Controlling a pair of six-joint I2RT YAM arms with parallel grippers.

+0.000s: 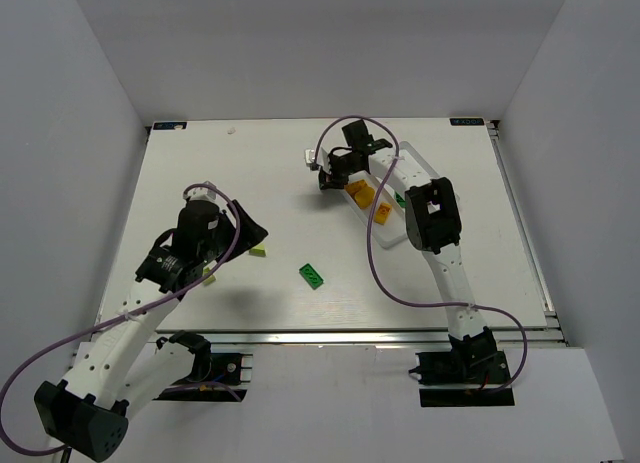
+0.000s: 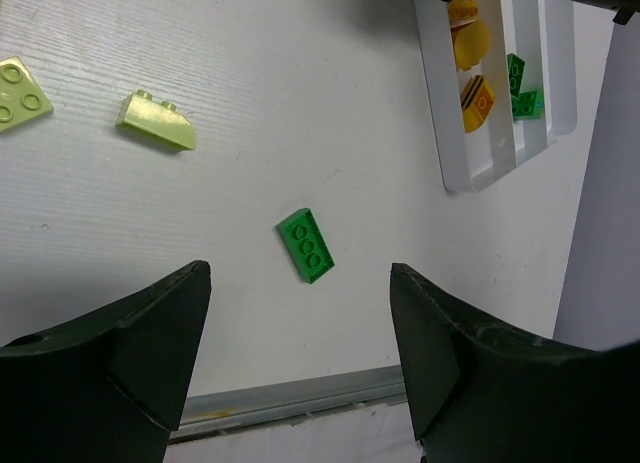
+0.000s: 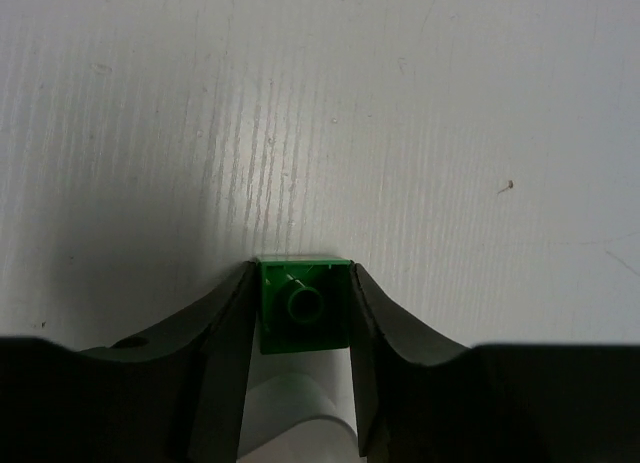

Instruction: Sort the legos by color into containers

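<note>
My right gripper is shut on a small dark green brick, holding it just past the far-left end of the white tray. A rounded tray corner shows below the brick. The tray's near compartment holds orange bricks, and green ones lie in the middle compartment. My left gripper is open and empty, above the table. A green brick lies loose ahead of it, also in the left wrist view. Pale yellow-green bricks lie to its left.
Another pale brick lies at the left edge of the left wrist view. The table's front metal rail runs just under the left fingers. Grey walls surround the table. The right arm's body covers part of the tray.
</note>
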